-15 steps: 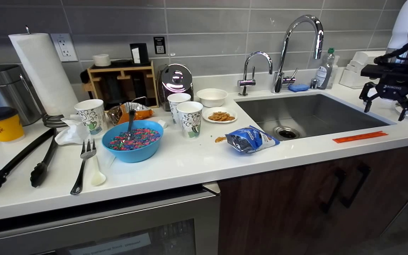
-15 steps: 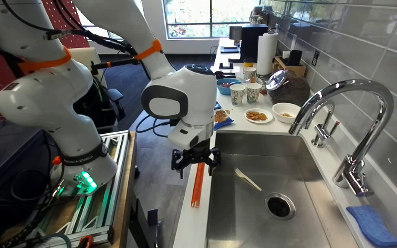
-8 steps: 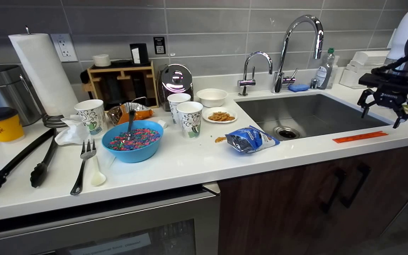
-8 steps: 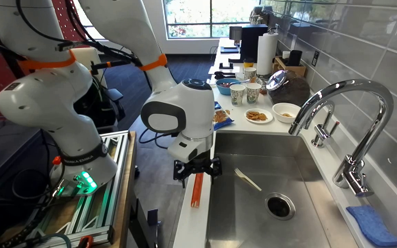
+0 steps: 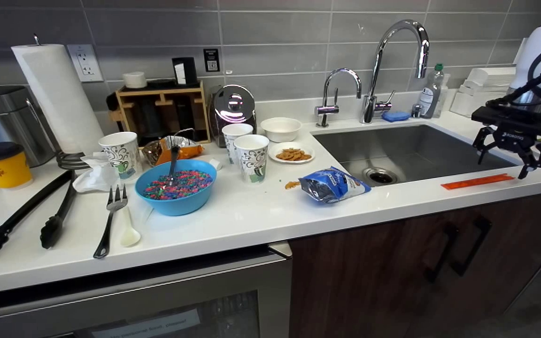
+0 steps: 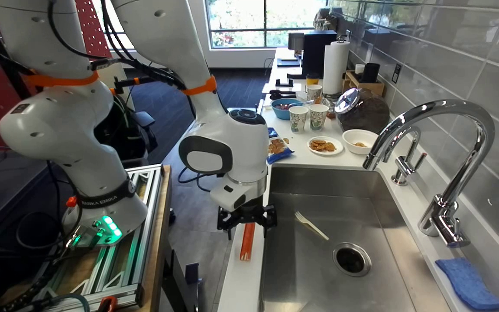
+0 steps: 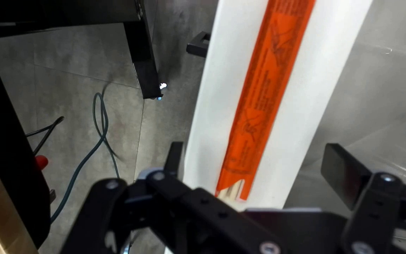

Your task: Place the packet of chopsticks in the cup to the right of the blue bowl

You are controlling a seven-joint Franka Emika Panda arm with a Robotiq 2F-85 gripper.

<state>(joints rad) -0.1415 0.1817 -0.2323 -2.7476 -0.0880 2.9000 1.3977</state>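
The packet of chopsticks (image 5: 477,181) is a flat orange-red strip lying on the counter strip in front of the sink. It also shows in an exterior view (image 6: 247,245) and the wrist view (image 7: 259,102), pale stick ends peeking from its torn end. My gripper (image 5: 502,167) is open and empty above the packet; in the wrist view (image 7: 256,162) the fingers stand apart either side of its near end. The blue bowl (image 5: 176,206) holds purple-pink bits and a utensil. Two alike white printed cups, a front one (image 5: 252,159) and a rear one (image 5: 231,134), stand upright right of it.
The steel sink (image 6: 319,182) adjoins the packet's strip, with a pale fork (image 6: 312,226) inside. A blue chip bag (image 5: 334,184), a snack plate (image 5: 308,156) and a white bowl (image 5: 281,129) stand between cups and sink. A tall faucet (image 5: 378,61) rises behind the sink.
My gripper has moved down toward the counter, shifting a little left in an exterior view. It remains open. The packet, cups and bowl have not moved.
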